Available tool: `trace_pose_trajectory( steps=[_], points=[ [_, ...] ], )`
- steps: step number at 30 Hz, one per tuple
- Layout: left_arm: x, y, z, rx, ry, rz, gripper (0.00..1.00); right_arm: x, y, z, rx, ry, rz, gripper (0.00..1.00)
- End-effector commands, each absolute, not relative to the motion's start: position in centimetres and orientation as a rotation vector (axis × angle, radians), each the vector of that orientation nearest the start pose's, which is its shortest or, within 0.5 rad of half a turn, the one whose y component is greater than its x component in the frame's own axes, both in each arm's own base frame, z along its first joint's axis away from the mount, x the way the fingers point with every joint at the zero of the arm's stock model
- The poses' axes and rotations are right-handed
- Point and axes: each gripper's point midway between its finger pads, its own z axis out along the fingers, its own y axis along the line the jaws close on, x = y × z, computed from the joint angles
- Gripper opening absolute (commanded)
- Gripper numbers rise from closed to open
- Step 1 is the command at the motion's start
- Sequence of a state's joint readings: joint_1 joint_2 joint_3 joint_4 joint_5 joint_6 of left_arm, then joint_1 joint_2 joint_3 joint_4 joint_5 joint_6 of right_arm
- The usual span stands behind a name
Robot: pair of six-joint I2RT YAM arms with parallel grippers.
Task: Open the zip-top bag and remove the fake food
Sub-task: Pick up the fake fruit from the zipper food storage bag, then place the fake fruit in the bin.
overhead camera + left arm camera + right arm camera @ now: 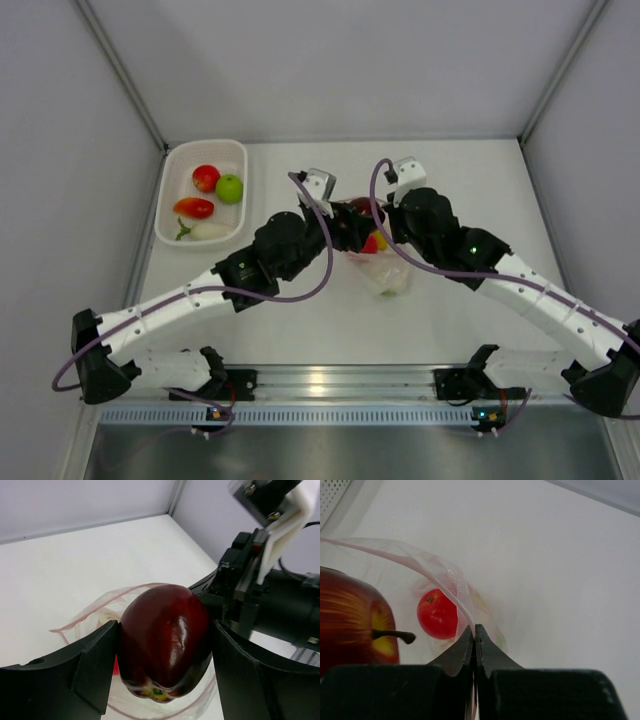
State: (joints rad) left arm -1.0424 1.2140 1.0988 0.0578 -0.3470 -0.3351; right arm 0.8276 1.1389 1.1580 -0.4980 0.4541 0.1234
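The clear zip-top bag (386,276) lies open at the table's middle, pink zip strip upward. My left gripper (352,226) is shut on a dark red apple (362,207) and holds it just above the bag's mouth; the left wrist view shows the apple (165,635) squeezed between both fingers over the bag's rim (87,616). My right gripper (386,228) is shut on the bag's rim (447,575); its jaws (474,630) pinch the plastic. A red fruit (437,614) sits inside the bag. The apple (350,622) shows at the left of the right wrist view.
A white perforated basket (205,145) stands at the back left with a red fruit (206,178), a green one (230,188), an orange-red one (194,208) and a white radish (208,231). Grey walls enclose the table on three sides.
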Motion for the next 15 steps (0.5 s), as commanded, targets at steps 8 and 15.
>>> trace_pose_trajectory(
  steps=[8, 15],
  points=[
    [26.1, -26.8, 38.7, 0.052, 1.579, -0.616, 0.0, 28.8, 20.0, 29.3, -0.35, 1.912, 0.146, 0.0],
    [30.6, -21.3, 37.7, -0.096, 1.634, -0.355, 0.0, 28.9, 19.7, 29.7, -0.346, 1.904, 0.13, 0.0]
  ],
)
